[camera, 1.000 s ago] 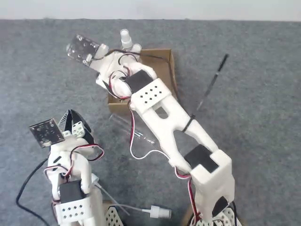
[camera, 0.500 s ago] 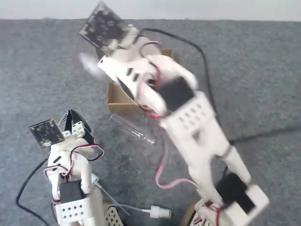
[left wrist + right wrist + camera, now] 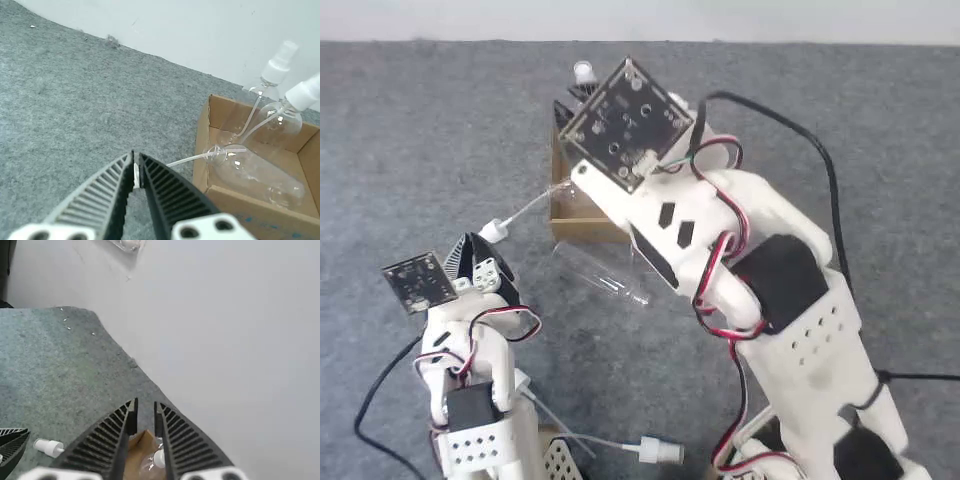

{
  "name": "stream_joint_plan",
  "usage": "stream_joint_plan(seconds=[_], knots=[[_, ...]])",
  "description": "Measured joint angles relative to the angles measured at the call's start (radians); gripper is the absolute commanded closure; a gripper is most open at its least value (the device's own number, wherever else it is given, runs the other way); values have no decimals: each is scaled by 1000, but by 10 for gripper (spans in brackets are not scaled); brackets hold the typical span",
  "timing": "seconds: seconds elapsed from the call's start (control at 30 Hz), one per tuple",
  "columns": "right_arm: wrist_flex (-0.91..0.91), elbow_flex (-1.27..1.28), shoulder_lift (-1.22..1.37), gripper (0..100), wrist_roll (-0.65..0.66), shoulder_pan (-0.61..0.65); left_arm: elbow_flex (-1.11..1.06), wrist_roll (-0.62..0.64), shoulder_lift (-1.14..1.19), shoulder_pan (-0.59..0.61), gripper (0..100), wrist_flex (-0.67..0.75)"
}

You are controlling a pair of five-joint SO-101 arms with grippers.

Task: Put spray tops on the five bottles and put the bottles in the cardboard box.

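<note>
One loose spray top (image 3: 496, 230) lies just beside the left end effector (image 3: 470, 243), its tube reaching the cardboard box (image 3: 582, 228). I judge it best to grip the head and keep the tube straight.

Left wrist: jaws nearly closed, seemingly empty, the top just beyond them, its tube leading to a tipped bottle (image 3: 255, 172).

Right wrist: the right end effector (image 3: 145, 410) is slightly ajar and empty, above the box.

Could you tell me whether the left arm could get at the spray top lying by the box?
Probably yes: the spray top lies on the carpet just ahead of the left gripper with nothing between them, though the shut jaws would have to open first.
</note>
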State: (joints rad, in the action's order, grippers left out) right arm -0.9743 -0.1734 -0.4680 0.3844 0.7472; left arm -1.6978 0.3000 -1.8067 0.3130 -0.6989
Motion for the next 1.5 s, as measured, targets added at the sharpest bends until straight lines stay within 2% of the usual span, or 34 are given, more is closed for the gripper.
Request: stream_joint_plan(seconds=[0.23,0.37,0.43,0.6,0.7,1.03,1.13,1.27,1.5], knots=[[0,117,-31,992,0,0,0,0,0,0,988,0],[25,201,-31,989,51,0,0,0,0,0,988,0],[38,227,-29,950,72,0,0,0,0,0,988,0],[41,232,51,781,103,2,0,0,0,0,988,0],[41,232,140,734,103,2,0,0,0,0,988,0],[48,232,371,731,103,8,0,0,0,0,988,0],[54,232,442,731,144,18,0,0,0,0,988,0],[120,232,546,731,190,25,0,0,0,0,988,0],[239,230,654,731,198,25,0,0,0,0,988,0]])
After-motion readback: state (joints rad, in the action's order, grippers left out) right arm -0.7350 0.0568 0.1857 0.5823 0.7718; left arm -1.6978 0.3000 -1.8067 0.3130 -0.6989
